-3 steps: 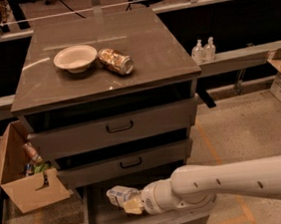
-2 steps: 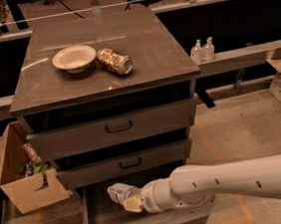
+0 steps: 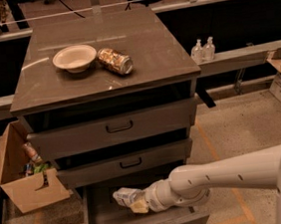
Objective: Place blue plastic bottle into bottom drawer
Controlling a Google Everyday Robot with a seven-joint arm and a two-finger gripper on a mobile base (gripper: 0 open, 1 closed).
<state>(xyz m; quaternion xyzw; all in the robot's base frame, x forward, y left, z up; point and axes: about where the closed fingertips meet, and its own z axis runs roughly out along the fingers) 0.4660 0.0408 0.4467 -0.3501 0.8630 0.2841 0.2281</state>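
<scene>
The blue plastic bottle (image 3: 123, 196), clear and crinkled with a pale label, is held over the open bottom drawer (image 3: 108, 222), a shallow grey-brown tray pulled out under the cabinet. My gripper (image 3: 136, 201) reaches in from the right on a white arm (image 3: 227, 174) and is shut on the bottle's right end. The bottle lies on its side, a little above the drawer floor near the drawer's back.
A white bowl (image 3: 74, 58) and a gold patterned can (image 3: 115, 61) lie on the cabinet top. Two upper drawers with black handles (image 3: 119, 127) are shut. Two clear pump bottles (image 3: 202, 50) stand on a ledge at right. An open cardboard box (image 3: 21, 171) sits at left.
The arm with the bottle has moved down; the bottle stays in the gripper over the bottom drawer.
</scene>
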